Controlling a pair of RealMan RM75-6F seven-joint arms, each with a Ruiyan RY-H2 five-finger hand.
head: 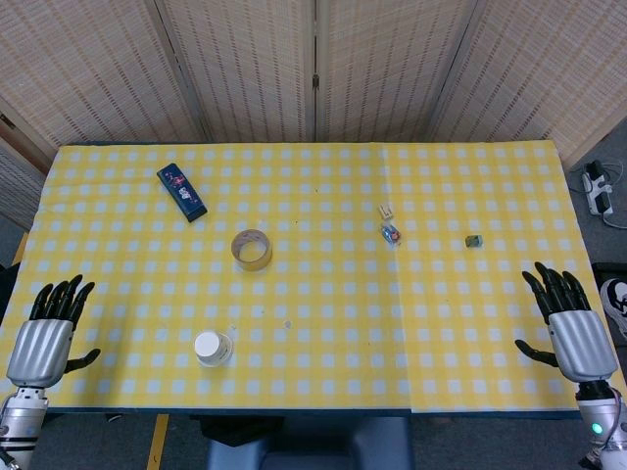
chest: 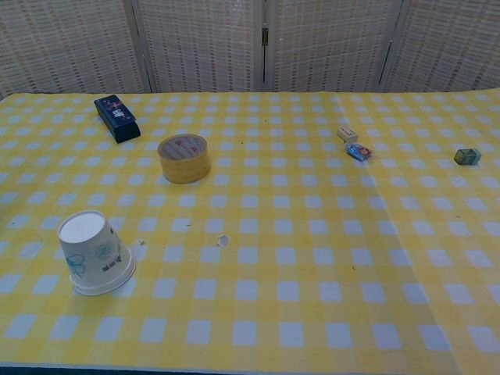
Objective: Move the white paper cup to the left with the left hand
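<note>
The white paper cup (head: 213,348) stands upside down near the front edge of the yellow checked table, left of centre; the chest view shows the cup (chest: 94,253) with a blue print on its side. My left hand (head: 47,335) hovers over the table's front left corner, fingers spread and holding nothing, well to the left of the cup. At the front right corner my right hand (head: 568,325) is likewise spread and empty. Neither hand shows in the chest view.
A roll of tan tape (head: 252,250) lies behind the cup. A dark blue box (head: 181,191) sits at the back left. Two small items (head: 390,224) and a small green block (head: 474,241) lie right of centre.
</note>
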